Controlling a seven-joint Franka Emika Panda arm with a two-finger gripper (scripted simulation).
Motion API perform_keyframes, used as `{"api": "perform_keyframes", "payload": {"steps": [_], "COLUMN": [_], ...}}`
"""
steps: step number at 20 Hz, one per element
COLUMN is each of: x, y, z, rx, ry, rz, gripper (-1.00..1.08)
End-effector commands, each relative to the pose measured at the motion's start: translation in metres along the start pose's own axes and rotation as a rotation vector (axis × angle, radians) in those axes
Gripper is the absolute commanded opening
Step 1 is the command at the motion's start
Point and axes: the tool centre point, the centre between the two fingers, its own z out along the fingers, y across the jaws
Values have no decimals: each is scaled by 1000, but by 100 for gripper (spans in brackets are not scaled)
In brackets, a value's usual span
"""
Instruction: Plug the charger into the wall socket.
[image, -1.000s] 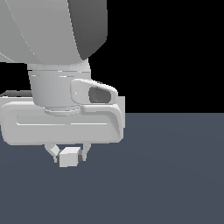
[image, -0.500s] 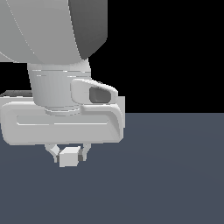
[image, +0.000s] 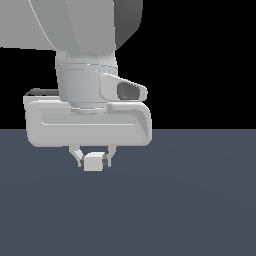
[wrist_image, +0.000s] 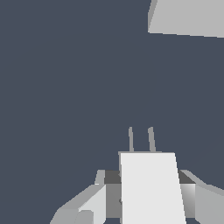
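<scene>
My gripper (image: 93, 160) hangs under the wide grey hand in the exterior view and is shut on the charger (image: 93, 163), a small white block held between the fingers just above the dark floor. In the wrist view the charger (wrist_image: 151, 188) fills the space between my fingers (wrist_image: 85, 205), with two thin grey prongs (wrist_image: 141, 139) sticking out from its far end. Part of the wall socket (wrist_image: 188, 17), a flat white plate, shows at the frame's edge, well beyond the prongs and off to one side. Its holes are out of view.
A flat dark grey-blue floor (image: 190, 200) spreads under the hand, with black background above it. The arm's large grey body (image: 85, 60) fills the exterior view's upper left.
The hand with the charger has shifted slightly towards the exterior view's right. The grip is unchanged.
</scene>
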Motion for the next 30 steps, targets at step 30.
{"api": "perform_keyframes", "payload": {"steps": [30], "x": [73], "y": [54], "z": [-42], "rx": [-26], "ry": [1], "rz": [84], "gripper": [-100]}}
